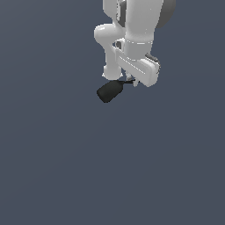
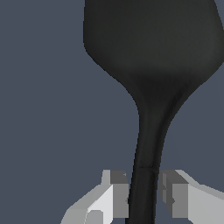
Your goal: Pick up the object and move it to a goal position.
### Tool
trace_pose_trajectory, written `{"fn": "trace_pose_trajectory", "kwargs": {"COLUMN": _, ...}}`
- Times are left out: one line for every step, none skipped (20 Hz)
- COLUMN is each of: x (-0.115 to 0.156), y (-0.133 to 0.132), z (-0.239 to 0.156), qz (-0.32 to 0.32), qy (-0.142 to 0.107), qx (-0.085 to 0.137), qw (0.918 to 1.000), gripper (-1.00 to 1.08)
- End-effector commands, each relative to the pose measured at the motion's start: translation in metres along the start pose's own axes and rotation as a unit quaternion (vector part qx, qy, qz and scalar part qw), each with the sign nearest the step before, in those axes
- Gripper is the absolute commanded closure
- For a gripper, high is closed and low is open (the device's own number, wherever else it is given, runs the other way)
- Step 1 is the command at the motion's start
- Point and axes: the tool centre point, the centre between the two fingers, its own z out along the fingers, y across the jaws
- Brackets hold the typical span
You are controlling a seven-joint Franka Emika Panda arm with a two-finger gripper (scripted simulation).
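A white robot arm reaches down from the upper centre of the exterior view. Its hand (image 1: 130,81) grips the thin handle of the black spatula (image 1: 109,92), whose blade juts toward the frame's left. In the wrist view, the 2 grey fingers (image 2: 119,194) bracket the handle, apparently clamped on it. The spatula looks matte and smooth, its blade flat and rounded. The bench (image 1: 66,167) is plain slate-blue. The carry step seems underway; no goal marker shows, so the next move needs steady transport.
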Motion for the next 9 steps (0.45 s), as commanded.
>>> {"fn": "trace_pose_trajectory", "kwargs": {"x": -0.007, "y": 0.003, "z": -0.014, "qz": 0.0, "qy": 0.0, "qx": 0.0, "qw": 1.0, "gripper": 1.08}}
{"fn": "trace_pose_trajectory", "kwargs": {"x": -0.009, "y": 0.003, "z": -0.018, "qz": 0.0, "qy": 0.0, "qx": 0.0, "qw": 1.0, "gripper": 1.08}}
{"fn": "trace_pose_trajectory", "kwargs": {"x": -0.011, "y": 0.004, "z": -0.022, "qz": 0.0, "qy": 0.0, "qx": 0.0, "qw": 1.0, "gripper": 1.08}}
{"fn": "trace_pose_trajectory", "kwargs": {"x": -0.012, "y": 0.004, "z": -0.025, "qz": 0.0, "qy": 0.0, "qx": 0.0, "qw": 1.0, "gripper": 1.08}}
{"fn": "trace_pose_trajectory", "kwargs": {"x": -0.013, "y": 0.004, "z": -0.027, "qz": 0.0, "qy": 0.0, "qx": 0.0, "qw": 1.0, "gripper": 1.08}}
{"fn": "trace_pose_trajectory", "kwargs": {"x": -0.014, "y": 0.005, "z": -0.029, "qz": 0.0, "qy": 0.0, "qx": 0.0, "qw": 1.0, "gripper": 1.08}}
{"fn": "trace_pose_trajectory", "kwargs": {"x": -0.015, "y": 0.005, "z": -0.03, "qz": 0.0, "qy": 0.0, "qx": 0.0, "qw": 1.0, "gripper": 1.08}}
{"fn": "trace_pose_trajectory", "kwargs": {"x": -0.016, "y": 0.005, "z": -0.031, "qz": 0.0, "qy": 0.0, "qx": 0.0, "qw": 1.0, "gripper": 1.08}}
{"fn": "trace_pose_trajectory", "kwargs": {"x": -0.016, "y": 0.005, "z": -0.031, "qz": 0.0, "qy": 0.0, "qx": 0.0, "qw": 1.0, "gripper": 1.08}}
